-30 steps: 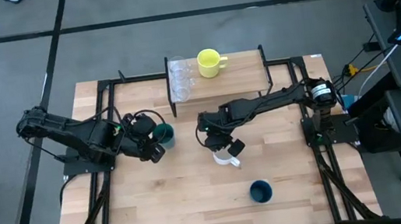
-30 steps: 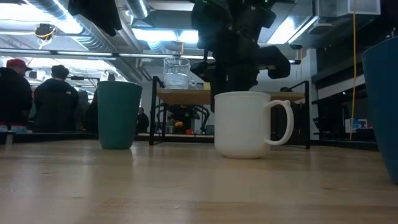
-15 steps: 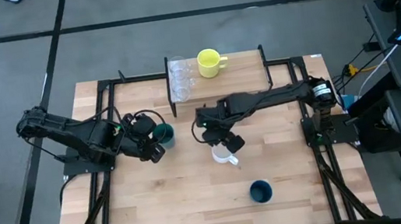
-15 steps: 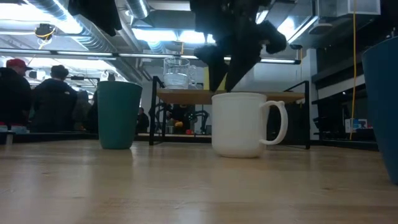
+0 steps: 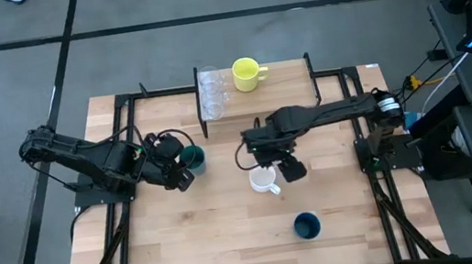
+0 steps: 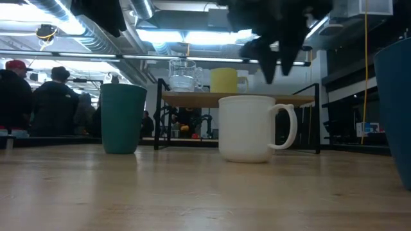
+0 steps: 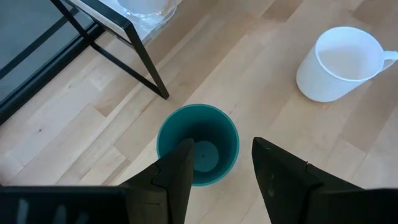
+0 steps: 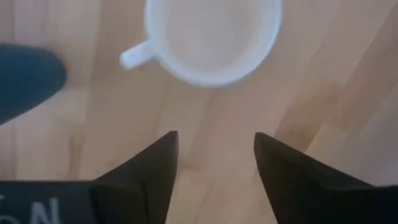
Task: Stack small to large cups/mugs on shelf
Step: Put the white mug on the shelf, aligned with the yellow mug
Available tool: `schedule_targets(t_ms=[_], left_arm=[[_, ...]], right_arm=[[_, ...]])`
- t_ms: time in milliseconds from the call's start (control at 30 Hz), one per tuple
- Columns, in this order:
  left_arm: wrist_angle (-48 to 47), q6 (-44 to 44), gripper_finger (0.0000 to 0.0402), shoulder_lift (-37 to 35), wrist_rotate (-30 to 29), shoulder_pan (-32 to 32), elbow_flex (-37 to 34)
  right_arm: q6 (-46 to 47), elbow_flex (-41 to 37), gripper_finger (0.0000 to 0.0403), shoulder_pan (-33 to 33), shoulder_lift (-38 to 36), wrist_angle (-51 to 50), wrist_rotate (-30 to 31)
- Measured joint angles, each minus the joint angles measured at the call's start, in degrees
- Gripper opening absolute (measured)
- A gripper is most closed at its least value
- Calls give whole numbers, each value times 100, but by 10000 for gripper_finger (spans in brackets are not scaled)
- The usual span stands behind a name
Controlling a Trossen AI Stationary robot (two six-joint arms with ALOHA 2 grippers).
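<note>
Trouble is likeliest at the white mug (image 5: 264, 180), which stands upright on the surface (image 5: 206, 247) near its middle, handle toward 4 o'clock. The right claw (image 5: 285, 164) hangs above it, just off its rim toward 2 o'clock, fingers spread and holding nothing. If it drops without re-centring, one finger could land on the rim or catch the handle and tip or shove the mug (my judgement, not something shown).

The left claw (image 7: 219, 171) sits at 9 o'clock of the middle, open and empty, well above the teal-green cup (image 7: 198, 144); coming down and closing off-centre could skid that tall cup sideways toward the shelf's leg.

The shelf (image 5: 280, 79), at 12 o'clock, carries the two clear cups (image 5: 212, 92) and the yellow mug (image 5: 245, 74), so a mug brought in too low might knock them. The navy cup (image 5: 307, 226) waits at 5 o'clock.
</note>
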Motion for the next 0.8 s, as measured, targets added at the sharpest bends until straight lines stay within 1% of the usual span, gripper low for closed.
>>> schedule_targets(t_ms=[133, 167, 267, 400, 533, 633, 733, 800], left_arm=[[-3, 3, 158, 0, -60, 0, 0], [-2, 3, 158, 0, -60, 0, -2], [-3, 3, 158, 0, -62, 0, -2], [0, 3, 158, 0, -64, 0, -2], [-2, 3, 158, 2, -64, 0, -2], [-4, 3, 158, 2, -66, 0, -2], [-5, 8, 158, 2, -70, 0, -2], [-7, 8, 158, 2, -73, 0, -2]], right_arm=[[482, -376, 213, 157, -654, 90, 6], [673, -528, 213, 194, -850, 358, 8], [1297, -1114, 213, 303, -1373, 1631, 9], [2320, -1923, 213, 398, -1755, 2904, 111], [2757, -2489, 213, 511, -1784, 3571, 353], [2679, -2776, 213, 640, -1707, 4045, 373], [2440, -2842, 213, 825, -1572, 4205, 371], [2327, -2739, 213, 954, -1477, 4330, 369]])
